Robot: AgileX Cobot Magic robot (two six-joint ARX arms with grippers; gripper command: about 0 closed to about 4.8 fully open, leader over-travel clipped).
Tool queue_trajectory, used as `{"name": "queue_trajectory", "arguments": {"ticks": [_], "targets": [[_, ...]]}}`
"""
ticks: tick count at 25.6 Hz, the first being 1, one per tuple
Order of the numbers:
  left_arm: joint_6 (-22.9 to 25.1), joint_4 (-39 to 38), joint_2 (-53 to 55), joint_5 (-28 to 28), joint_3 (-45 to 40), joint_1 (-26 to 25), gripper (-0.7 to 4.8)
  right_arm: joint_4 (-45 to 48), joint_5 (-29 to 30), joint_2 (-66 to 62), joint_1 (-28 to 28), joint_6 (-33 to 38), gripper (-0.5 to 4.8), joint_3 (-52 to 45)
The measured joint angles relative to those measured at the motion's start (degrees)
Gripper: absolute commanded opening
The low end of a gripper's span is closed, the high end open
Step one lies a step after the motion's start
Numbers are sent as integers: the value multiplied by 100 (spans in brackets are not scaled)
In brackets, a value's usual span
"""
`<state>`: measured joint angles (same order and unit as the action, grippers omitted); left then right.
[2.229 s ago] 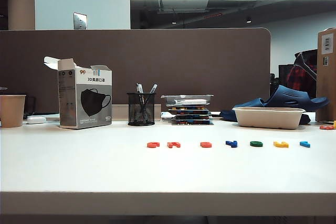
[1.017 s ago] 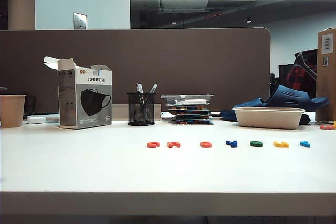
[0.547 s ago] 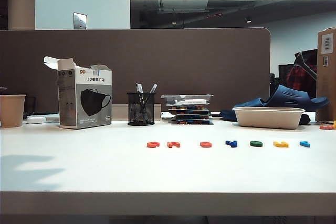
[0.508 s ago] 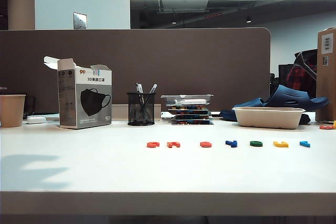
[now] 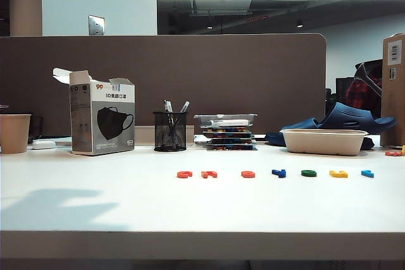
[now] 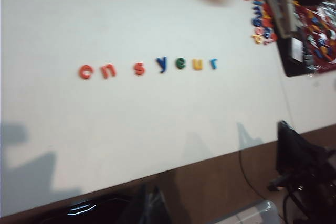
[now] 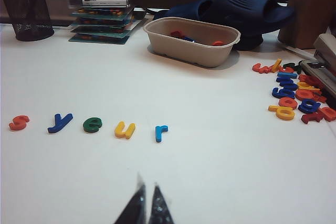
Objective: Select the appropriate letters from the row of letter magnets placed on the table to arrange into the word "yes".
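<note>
- The left gripper hangs high over the table's front left, its camera looking down on the front edge; only dark blurred fingertips show, close together, and they are shut. It holds nothing visible. In the exterior view only its shadow lies on the left of the table.
- The right gripper is low over the table near the front, fingertips pressed together, empty, pointing toward the row of letters.
- The letters lie flat in one row across the middle of the table, spaced apart: c, n, s, y, e, u, r.
- The blue y, green e and orange-red s sit side by side in the middle of that row, untouched.
- Bare white table lies all around the row, widest to the left and in front.
- Behind: mask box, pen cup, stacked cases, beige tray.
- At the right edge, a loose pile of spare letters.
</note>
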<state>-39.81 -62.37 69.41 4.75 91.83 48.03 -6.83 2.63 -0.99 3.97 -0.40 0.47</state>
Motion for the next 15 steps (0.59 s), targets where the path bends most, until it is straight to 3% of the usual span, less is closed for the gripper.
{"name": "queue_trajectory", "arguments": {"ticks": [5,15], "targets": [[-98,197,31,328,0,533,-5,0,0,0,0,0,13,0],[-120,221,28,776,0,575,-5,0,0,0,-2,0,13,0]]}}
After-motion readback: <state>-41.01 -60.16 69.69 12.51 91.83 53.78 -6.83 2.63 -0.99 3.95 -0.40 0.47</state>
